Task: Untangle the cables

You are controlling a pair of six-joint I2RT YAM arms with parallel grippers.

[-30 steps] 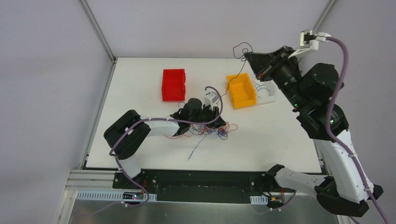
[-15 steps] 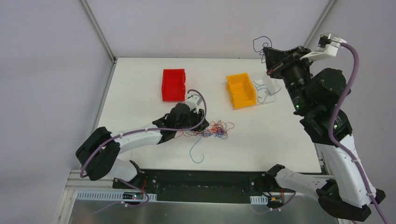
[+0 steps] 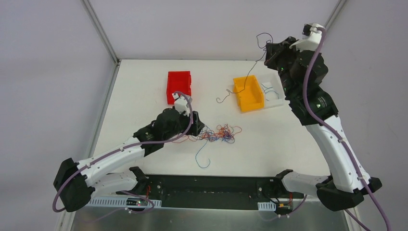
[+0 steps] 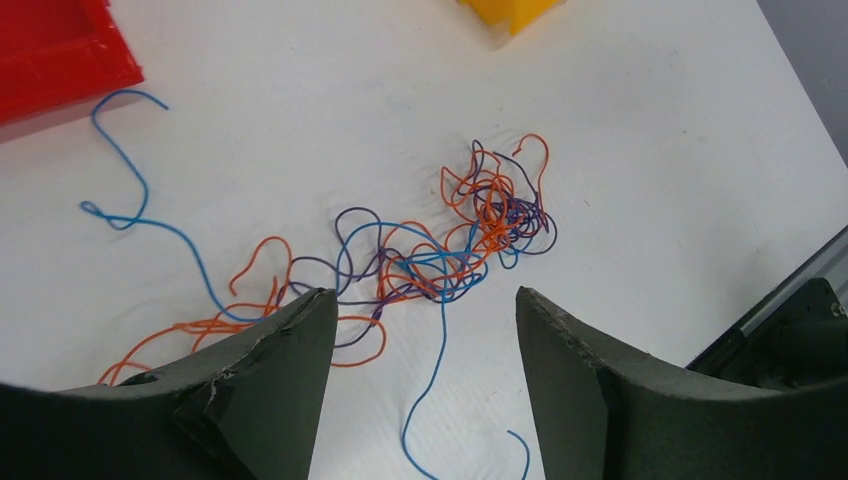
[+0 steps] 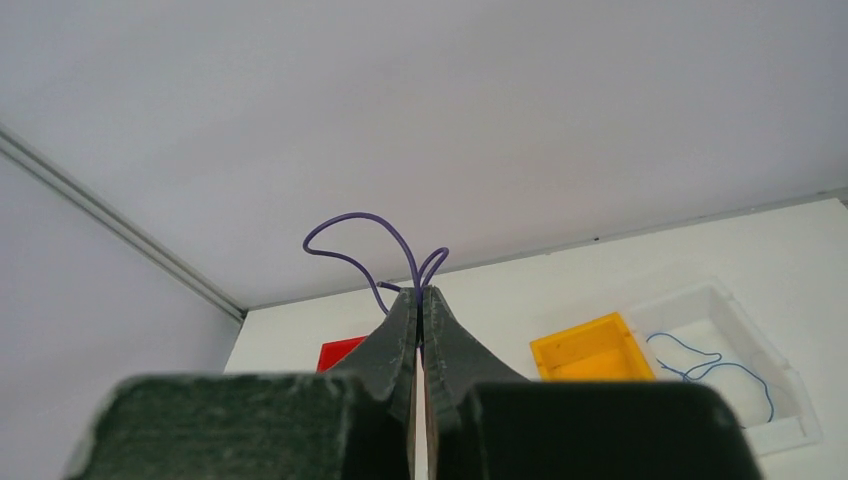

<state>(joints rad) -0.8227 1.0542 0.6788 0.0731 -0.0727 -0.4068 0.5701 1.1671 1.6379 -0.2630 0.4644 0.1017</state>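
Observation:
The cables (image 3: 219,134) lie as a knot of orange, blue and purple wires mid-table, also in the left wrist view (image 4: 470,235). A loose blue strand (image 3: 202,159) trails toward the near edge. My left gripper (image 3: 196,127) is open and empty just left of the knot; in its wrist view (image 4: 422,300) the blue strand runs between the fingers. My right gripper (image 3: 269,49) is raised high at the back right, shut on a purple wire (image 5: 365,224). That wire (image 3: 248,75) dangles down-left, free of the knot.
A red bin (image 3: 179,86) stands at the back left. A yellow bin (image 3: 248,93) stands at the back right, with a white tray (image 3: 275,94) holding a blue wire (image 5: 712,364) beside it. Another blue wire (image 4: 130,200) lies near the red bin.
My left arm has drawn back to the left, off the knot. My right gripper has come down a little and swung right with the purple wire, whose lower end now hangs left of the yellow bin.

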